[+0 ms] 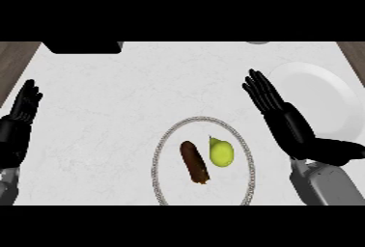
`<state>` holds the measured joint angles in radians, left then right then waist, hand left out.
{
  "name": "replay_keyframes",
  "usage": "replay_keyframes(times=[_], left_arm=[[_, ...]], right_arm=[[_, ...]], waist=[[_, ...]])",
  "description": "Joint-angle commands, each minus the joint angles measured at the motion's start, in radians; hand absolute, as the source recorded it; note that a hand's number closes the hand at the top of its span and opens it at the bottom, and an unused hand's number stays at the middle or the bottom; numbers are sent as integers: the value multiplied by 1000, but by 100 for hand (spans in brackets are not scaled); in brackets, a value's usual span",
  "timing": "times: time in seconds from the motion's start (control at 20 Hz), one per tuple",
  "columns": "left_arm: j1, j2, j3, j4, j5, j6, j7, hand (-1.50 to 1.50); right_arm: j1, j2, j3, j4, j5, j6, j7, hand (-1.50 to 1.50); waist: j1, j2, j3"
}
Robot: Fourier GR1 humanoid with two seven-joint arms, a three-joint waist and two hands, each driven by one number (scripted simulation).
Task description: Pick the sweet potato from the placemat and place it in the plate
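A brown, elongated sweet potato (194, 162) lies on a round white placemat (168, 140) with a beaded rim, near the counter's front edge. A yellow-green pear (221, 152) lies just right of it on the same mat. The white plate (324, 103) sits at the right side of the counter. My right hand (285, 118) hovers between the placemat and the plate, fingers straight, open and holding nothing. At the left edge rests my left hand (20, 120), open with fingers up.
A dark box-like object (82, 46) sits at the counter's far left edge. Wooden floor shows at the far corners (14, 58). The white marble counter (114, 96) stretches between the left hand and the placemat.
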<state>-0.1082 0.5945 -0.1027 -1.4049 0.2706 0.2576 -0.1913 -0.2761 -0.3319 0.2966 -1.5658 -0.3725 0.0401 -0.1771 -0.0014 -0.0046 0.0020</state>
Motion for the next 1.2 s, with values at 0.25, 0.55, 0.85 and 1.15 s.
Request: replay_keyframes(times=[0.25, 0.55, 0.85, 1.15], left_arm=[[84, -205, -162, 103, 79, -40, 212, 0], [84, -268, -199, 62, 110, -52, 269, 0], [109, -286, -177, 47, 83, -68, 287, 0], [92, -299, -183, 19, 85, -43, 328, 0]], right_arm=[[-391, -120, 109, -40, 333, -52, 211, 150], [-311, -74, 203, -13, 754, -375, 266, -150], [-278, -56, 207, -138, 814, -229, 350, -150], [-417, -124, 333, -156, 877, 59, 633, -150]], waist=[[32, 11, -15], [3, 2, -3], [0, 2, -3], [-2, -6, -5]])
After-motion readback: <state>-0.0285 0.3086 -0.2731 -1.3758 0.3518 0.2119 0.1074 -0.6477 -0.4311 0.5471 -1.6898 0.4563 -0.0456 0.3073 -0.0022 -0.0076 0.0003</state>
